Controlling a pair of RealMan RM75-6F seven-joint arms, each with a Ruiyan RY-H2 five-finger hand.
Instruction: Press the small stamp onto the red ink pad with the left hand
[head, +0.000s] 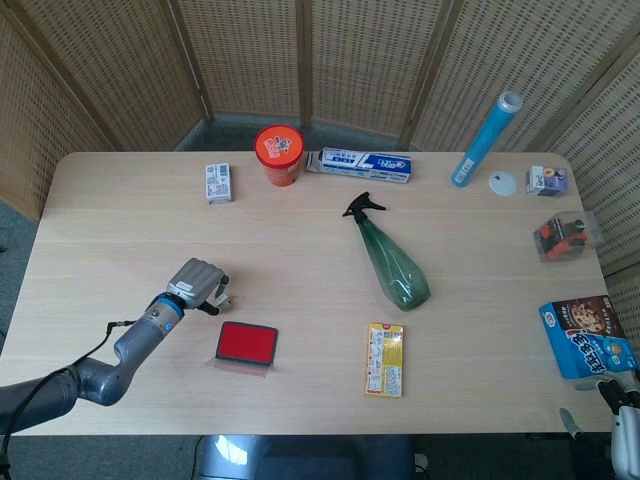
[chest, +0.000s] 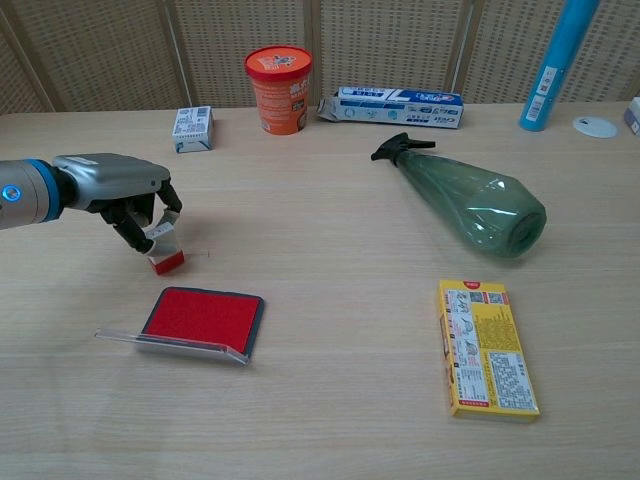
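My left hand (chest: 122, 189) (head: 197, 283) holds the small stamp (chest: 164, 249), a white block with a red base, pinched between its curled fingers. The stamp sits tilted and very low over the table; I cannot tell whether its base touches the wood. It is just behind the far left corner of the red ink pad (chest: 203, 317) (head: 247, 342), apart from it. The pad lies open, its clear lid (chest: 165, 345) flat toward me. Only a sliver of my right hand (head: 621, 420) shows at the bottom right of the head view, far from the pad.
A green spray bottle (chest: 470, 205) lies mid-table and a yellow packet (chest: 488, 347) lies to the pad's right. Along the back stand a small white box (chest: 192, 128), an orange cup (chest: 279, 88), a toothpaste box (chest: 400, 105) and a blue tube (chest: 560, 60).
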